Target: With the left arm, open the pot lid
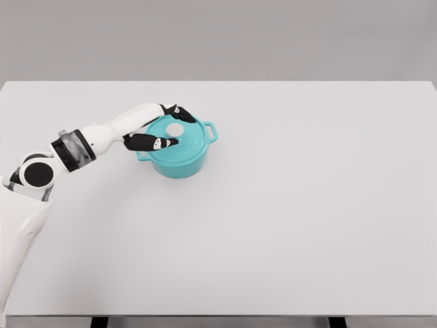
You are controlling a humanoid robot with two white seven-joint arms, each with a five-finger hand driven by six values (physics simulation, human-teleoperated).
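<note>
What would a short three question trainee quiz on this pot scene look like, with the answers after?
1. True or false: the lid is on the teal pot.
2. Which robot hand is at the lid: A left, B right?
3. What colour is the knob on the lid?

Key: 1 true. 2 A, with fingers spread on either side of the knob, which is not yet gripped. 3 white.

Teal pot [179, 154], lid [183, 132] on

Bright even light, soft faint shadows, no glare, sharp flat simulator render throughout
</note>
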